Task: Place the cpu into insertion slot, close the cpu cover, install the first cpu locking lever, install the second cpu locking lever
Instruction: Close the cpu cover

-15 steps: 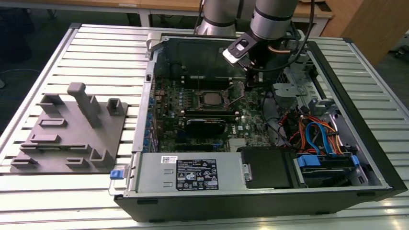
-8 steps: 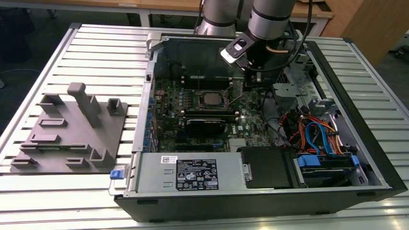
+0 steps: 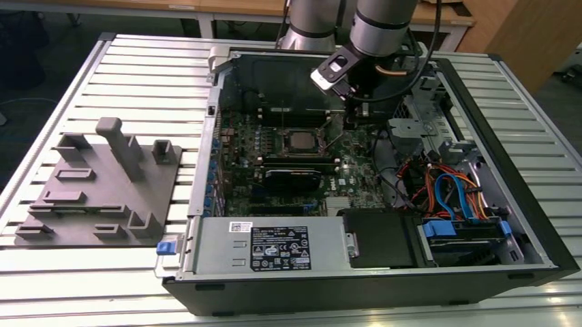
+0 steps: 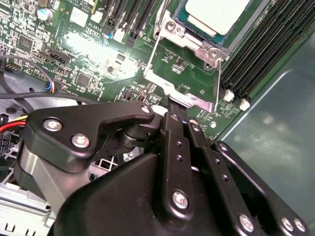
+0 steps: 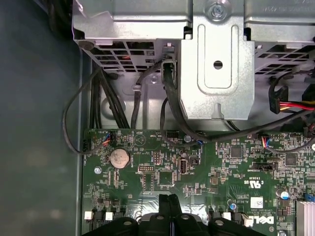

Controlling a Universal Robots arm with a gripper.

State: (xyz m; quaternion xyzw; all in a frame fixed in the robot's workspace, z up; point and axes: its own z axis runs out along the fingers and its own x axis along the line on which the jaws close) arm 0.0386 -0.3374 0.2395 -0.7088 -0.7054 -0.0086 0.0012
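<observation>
Gripper (image 4: pixel 171 104) fingers pinch tight on the free edge of the cpu cover (image 4: pixel 156 78), which we see tilted up off the board in the second wrist view. Beyond its hinge the cpu (image 4: pixel 216 12) lies flat and uncovered in the insertion slot (image 3: pixel 318 141), near the middle of the green motherboard (image 5: pixel 206 172) inside the open computer case (image 3: pixel 364 300). The arm (image 3: pixel 382 27) hangs just to the exterior view's right of it.

A: Light ok ur end?
B: Exterior view bright, even. I get glare on board (image 4: pixel 93 42) in the second wrist view; case wall (image 5: pixel 39 123) dim in the first wrist view.
</observation>
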